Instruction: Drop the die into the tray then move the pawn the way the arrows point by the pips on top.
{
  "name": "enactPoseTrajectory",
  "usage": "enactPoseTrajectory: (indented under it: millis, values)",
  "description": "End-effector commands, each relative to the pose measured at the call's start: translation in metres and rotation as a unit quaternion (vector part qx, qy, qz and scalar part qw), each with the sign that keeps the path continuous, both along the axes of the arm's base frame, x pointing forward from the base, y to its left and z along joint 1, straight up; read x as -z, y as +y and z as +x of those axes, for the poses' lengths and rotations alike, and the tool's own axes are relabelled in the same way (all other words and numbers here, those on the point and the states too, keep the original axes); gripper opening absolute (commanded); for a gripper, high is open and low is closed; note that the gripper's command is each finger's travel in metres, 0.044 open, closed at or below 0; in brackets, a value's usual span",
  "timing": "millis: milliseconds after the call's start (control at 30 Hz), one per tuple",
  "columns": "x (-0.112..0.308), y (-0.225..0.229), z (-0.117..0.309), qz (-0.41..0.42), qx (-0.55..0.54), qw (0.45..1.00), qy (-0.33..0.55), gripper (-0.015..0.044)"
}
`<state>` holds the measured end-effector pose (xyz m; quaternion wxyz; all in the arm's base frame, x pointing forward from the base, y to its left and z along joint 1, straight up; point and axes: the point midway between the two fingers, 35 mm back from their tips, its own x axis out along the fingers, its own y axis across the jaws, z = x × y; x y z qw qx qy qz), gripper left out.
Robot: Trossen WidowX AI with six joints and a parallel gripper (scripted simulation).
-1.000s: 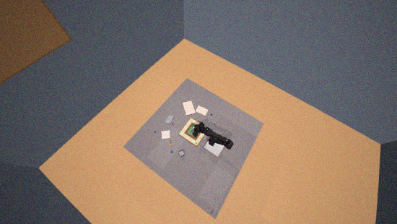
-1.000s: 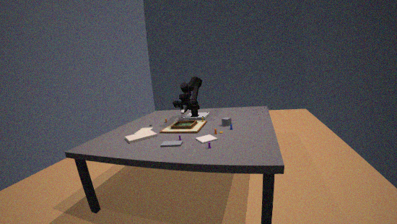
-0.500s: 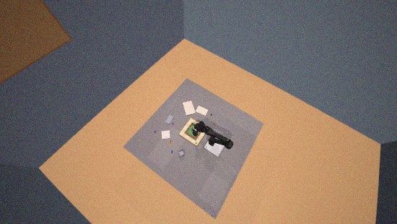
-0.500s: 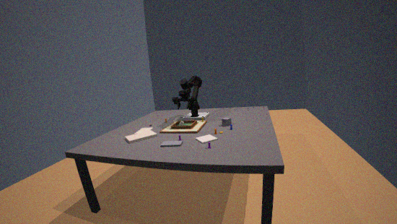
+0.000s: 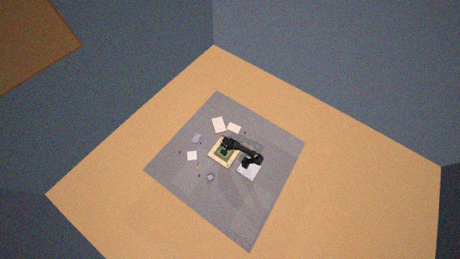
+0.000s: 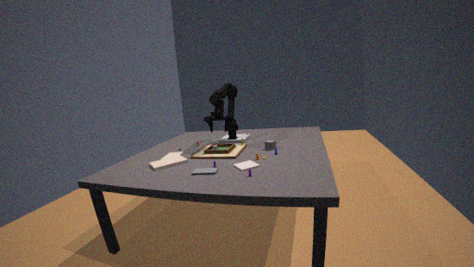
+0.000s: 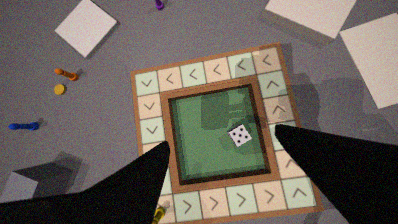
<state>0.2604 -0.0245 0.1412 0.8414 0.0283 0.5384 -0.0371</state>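
Observation:
The white die (image 7: 240, 135) lies inside the green dice tray (image 7: 200, 155), toward its right side in the wrist view. Its top face shows one pip in the middle and one near each corner. The board (image 7: 186, 207) (image 6: 199, 156) around the tray has a ring of arrow squares. The yellow pawn (image 7: 159, 215) (image 6: 242, 141) is at the lower-left corner of the board in the wrist view, partly cut off by the frame edge. My gripper (image 7: 220, 138) (image 6: 211, 128) is wide open and empty, above the tray, with the die showing between its fingers.
An orange pawn (image 7: 67, 74), a yellow disc (image 7: 60, 89), a blue pawn (image 7: 24, 126) and a grey box (image 7: 19, 187) lie or stand left of the board in the wrist view. White slabs (image 7: 86, 28) (image 7: 312, 16) and purple pawns (image 6: 215, 164) (image 6: 250, 172) are beyond it.

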Motion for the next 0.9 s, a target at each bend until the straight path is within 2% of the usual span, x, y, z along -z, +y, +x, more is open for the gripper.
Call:
enactPoseTrajectory:
  millis: [0,167,233,267,300,367,600,767,867]
  values:
    - [0.009,-0.002,0.006,0.007,0.001,0.995,0.103,0.0440]
    - [0.020,-0.002,0.011,0.017,0.001,0.980,0.200,0.0440]
    - [0.020,-0.002,0.011,0.017,0.001,0.979,0.204,0.0440]
    - [0.018,-0.001,0.009,0.017,0.001,0.986,0.166,0.0440]
    - [0.018,-0.001,0.009,0.017,0.001,0.986,0.166,0.0440]
    - [0.019,0.008,0.006,0.019,0.003,0.986,0.168,0.0387]
    - [0.035,0.086,-0.040,0.035,0.032,0.981,0.190,0.0204]
    - [0.048,0.122,-0.085,0.037,0.054,0.976,0.206,0.0200]
    - [0.050,0.125,-0.091,0.037,0.058,0.976,0.208,0.0200]
